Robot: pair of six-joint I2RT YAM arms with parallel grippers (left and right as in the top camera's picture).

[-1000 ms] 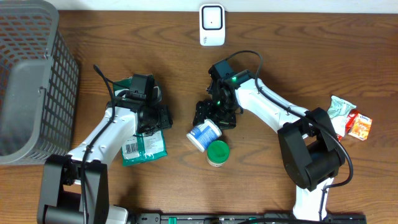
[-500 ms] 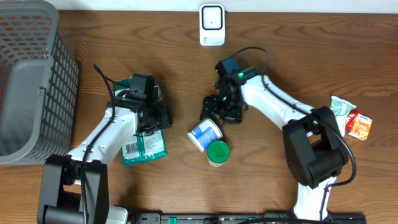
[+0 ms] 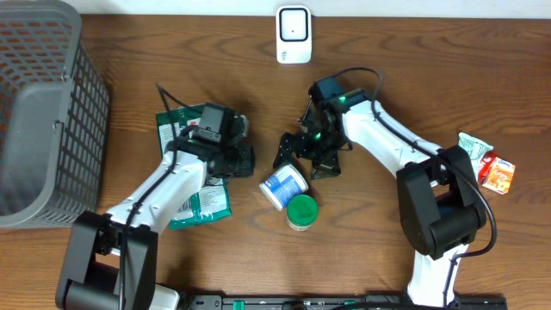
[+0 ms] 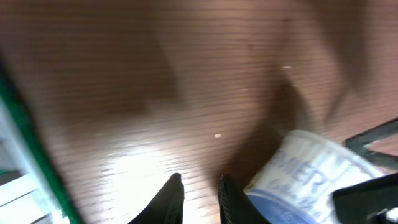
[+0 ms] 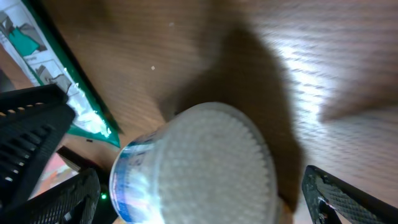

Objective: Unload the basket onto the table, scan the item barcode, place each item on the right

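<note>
Both arms have shifted: your left gripper [image 4: 199,185] has swung right, off the green packet [image 3: 203,205] and toward the middle of the table [image 3: 405,69], and your right gripper [image 3: 303,158] has let go and pulled back a little toward the far side. Nearest you stands a green-lidded jar [image 3: 301,212], touching the white-and-blue tub [image 3: 282,187], which lies on its side just beyond it and free of both grippers. Your left fingers [image 4: 175,193] are nearly pressed together with nothing between them, just beside the tub's left end. Your right jaws are spread as wide as they go, hanging over the tub's far end without touching it. Farthest off, the white scanner [image 3: 294,35] stands at the back edge, well apart from the tub. My reading is that the tub has been released for a new grip, so it is nowhere near scanned yet.
</note>
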